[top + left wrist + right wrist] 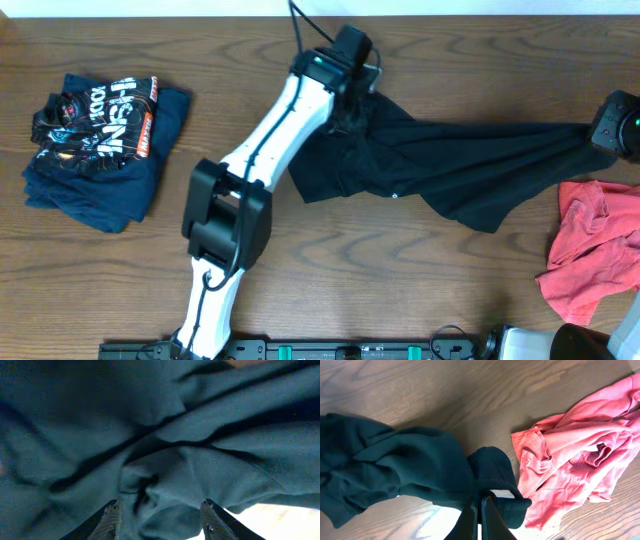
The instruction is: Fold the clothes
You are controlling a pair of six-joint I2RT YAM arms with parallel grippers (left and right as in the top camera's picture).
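A dark teal garment [440,160] lies stretched across the middle and right of the table. My left gripper [160,517] is open, its fingers spread over the garment's bunched left end [165,460]; from overhead the gripper [352,100] sits at that end. My right gripper [480,510] is shut on the garment's ribbed cuff [495,480] and holds it pulled to the right; in the overhead view the gripper [603,135] is at the right edge. A crumpled pink garment [595,245] lies at the right, also in the right wrist view [575,455].
A folded pile of dark blue printed clothes [100,145] sits at the far left. My left arm [260,170] crosses the table diagonally from the front edge. The wooden table [400,290] shows bare in front of the garment.
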